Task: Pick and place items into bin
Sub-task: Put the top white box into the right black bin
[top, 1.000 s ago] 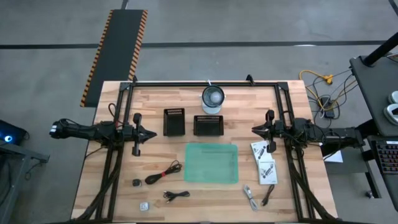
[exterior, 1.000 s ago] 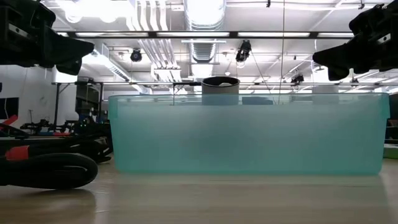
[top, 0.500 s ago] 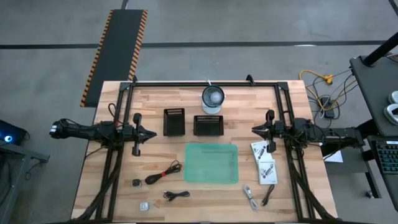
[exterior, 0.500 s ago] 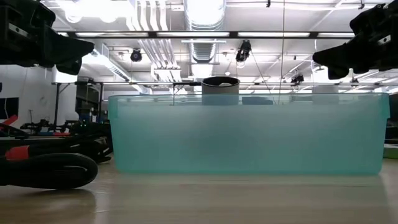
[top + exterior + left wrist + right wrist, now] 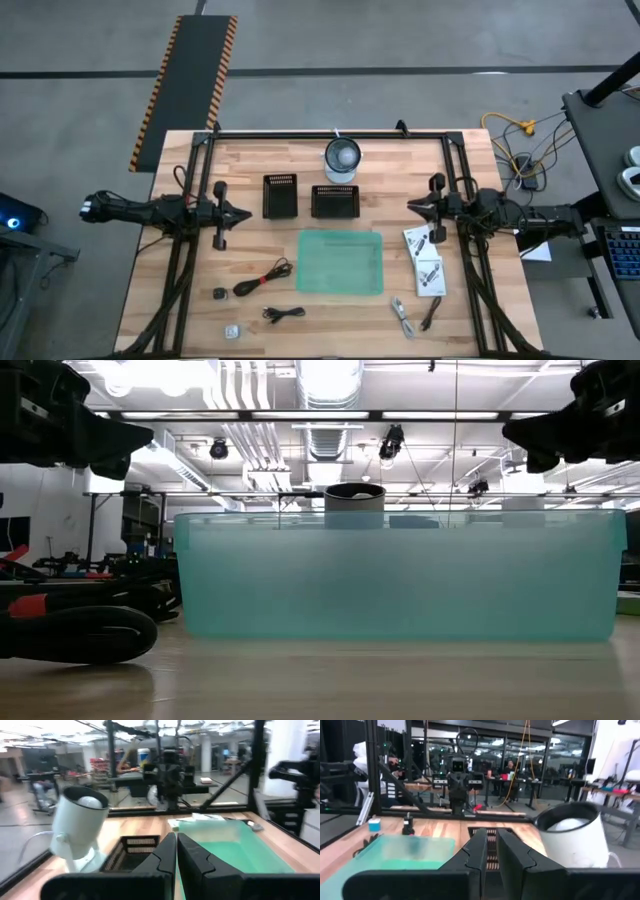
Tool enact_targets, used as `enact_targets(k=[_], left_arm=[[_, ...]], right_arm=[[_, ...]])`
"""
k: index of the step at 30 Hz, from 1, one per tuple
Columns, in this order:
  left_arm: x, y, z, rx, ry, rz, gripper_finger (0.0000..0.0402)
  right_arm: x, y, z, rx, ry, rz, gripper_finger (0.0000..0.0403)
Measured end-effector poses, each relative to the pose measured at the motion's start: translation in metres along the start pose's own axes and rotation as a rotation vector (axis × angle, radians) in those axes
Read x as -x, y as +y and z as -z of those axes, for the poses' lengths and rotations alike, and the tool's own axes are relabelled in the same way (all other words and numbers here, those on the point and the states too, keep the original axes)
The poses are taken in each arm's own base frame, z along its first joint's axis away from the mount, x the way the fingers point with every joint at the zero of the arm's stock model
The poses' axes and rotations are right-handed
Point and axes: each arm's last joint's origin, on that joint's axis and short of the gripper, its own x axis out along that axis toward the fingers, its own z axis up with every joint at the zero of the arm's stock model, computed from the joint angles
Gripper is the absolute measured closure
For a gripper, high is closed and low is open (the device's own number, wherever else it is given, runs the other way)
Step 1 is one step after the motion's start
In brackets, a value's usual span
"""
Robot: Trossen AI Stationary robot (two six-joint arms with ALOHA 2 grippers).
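Note:
A translucent teal bin (image 5: pixel 341 262) (image 5: pixel 400 575) sits at the table's middle. To its left lie a coiled black cable (image 5: pixel 262 278) (image 5: pixel 75 632), a smaller black cable (image 5: pixel 283 314), a tiny black piece (image 5: pixel 219 294) and a white piece (image 5: pixel 232 332). To its right lie two white printed cards (image 5: pixel 418 241) (image 5: pixel 430 275), a whitish short cable (image 5: pixel 402 315) and a thin black cable (image 5: pixel 430 315). My left gripper (image 5: pixel 245 214) (image 5: pixel 176 852) hovers shut at the table's left, above the surface. My right gripper (image 5: pixel 409 207) (image 5: pixel 491 851) hovers shut at the right, just beyond the cards. Both hold nothing.
Two black mesh baskets (image 5: pixel 280 196) (image 5: pixel 335 201) and a white cylindrical lamp-like object (image 5: pixel 342 160) (image 5: pixel 80 827) stand beyond the bin. A black frame rail (image 5: pixel 330 134) runs along the far edge and down both sides. Bare wood lies near the bin's front.
My right gripper has risen a little, still shut. Nothing on the table has moved.

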Motion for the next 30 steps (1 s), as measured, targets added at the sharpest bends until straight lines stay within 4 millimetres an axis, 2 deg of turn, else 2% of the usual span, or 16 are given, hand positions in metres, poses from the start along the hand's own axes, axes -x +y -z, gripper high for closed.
enact_targets(k=[3,6,8,11,14,19,23,26,30], left_arm=[[0.0,0.003,-0.006,0.012,-0.052,-0.108,0.0402],[0.0,0.006,-0.008,-0.003,-0.063,-0.195,0.0402],[0.0,0.006,-0.01,0.002,-0.08,-0.193,0.0401],[-0.001,0.005,-0.015,-0.023,-0.125,-0.181,0.0393],[-0.004,0.005,-0.022,-0.033,-0.133,-0.181,0.0361],[-0.012,0.004,-0.033,-0.054,-0.117,-0.172,0.0273],[-0.02,0.001,-0.039,-0.072,-0.188,-0.148,0.0215],[-0.025,-0.001,-0.045,-0.062,-0.248,-0.121,0.0193],[-0.035,-0.003,-0.053,-0.092,-0.24,-0.092,0.0187]], right_arm=[[0.0,-0.001,-0.005,-0.003,-0.049,0.014,0.0371],[0.001,-0.004,-0.01,-0.005,-0.102,0.13,0.0368],[0.001,-0.007,-0.01,0.029,-0.093,0.222,0.0361],[0.001,-0.008,-0.011,0.076,-0.09,0.248,0.0345],[0.002,-0.007,-0.014,0.075,-0.124,0.231,0.032],[0.002,-0.007,-0.017,0.085,-0.155,0.228,0.0266],[0.003,-0.007,-0.019,0.078,-0.18,0.227,0.0231],[0.003,-0.007,-0.021,0.074,-0.201,0.228,0.0216],[0.003,-0.007,-0.023,0.074,-0.209,0.228,0.0212]])
